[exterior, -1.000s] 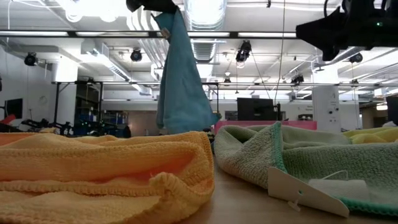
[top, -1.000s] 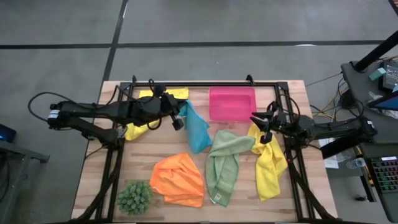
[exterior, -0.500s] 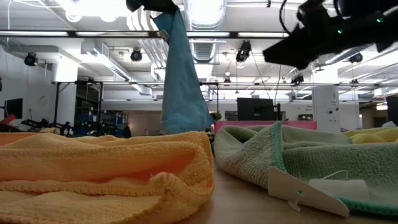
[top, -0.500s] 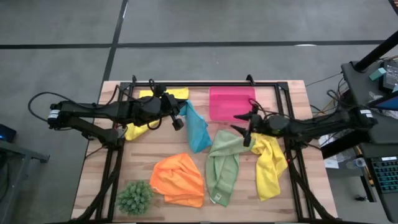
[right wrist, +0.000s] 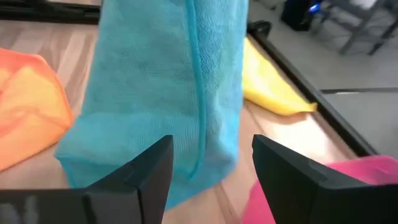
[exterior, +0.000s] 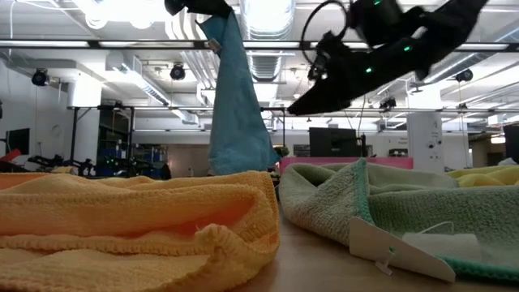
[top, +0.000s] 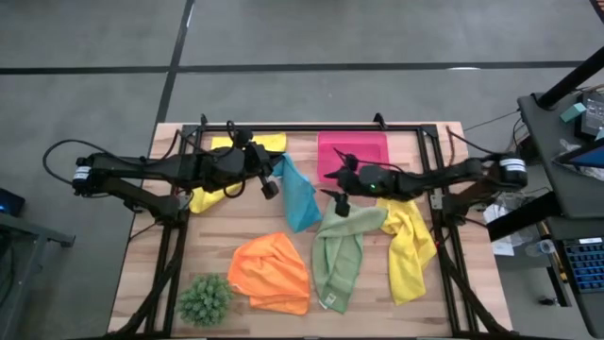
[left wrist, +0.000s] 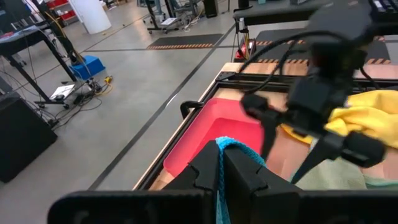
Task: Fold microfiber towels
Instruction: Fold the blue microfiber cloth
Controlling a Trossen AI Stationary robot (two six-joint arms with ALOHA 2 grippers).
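Right arm: we are seeing it reaching much farther in across the table than a second ago, when it was hanging over the yellow towel (top: 408, 247) at the right edge; the right gripper (top: 332, 187) is now sitting between the tray (top: 363, 149) and the green towel (top: 342, 247), just beside the blue towel (top: 300, 196).
Right fingers: we are seeing them spread apart and empty, with the blue cloth (right wrist: 168, 87) hanging ahead of them; a second ago they were standing narrower.
Left arm: we are finding it staying where it was, stretched in from the left side.
Left gripper (top: 274, 170): its fingers are clenching the top corner of the blue towel, which is showing as a thin blue edge (left wrist: 219, 163) between them.
Blue towel: it is hanging in a long narrow drape (exterior: 235, 105) from that grip, its lower end seemingly reaching the table, though the orange towel (exterior: 138, 219) is hiding that spot in the low view.
Other towels: we are seeing the orange one (top: 272, 272) lying crumpled at the front, the green one rumpled beside it, and a second yellow (top: 215, 194) lying under the left arm, none of them shifting since a second ago.
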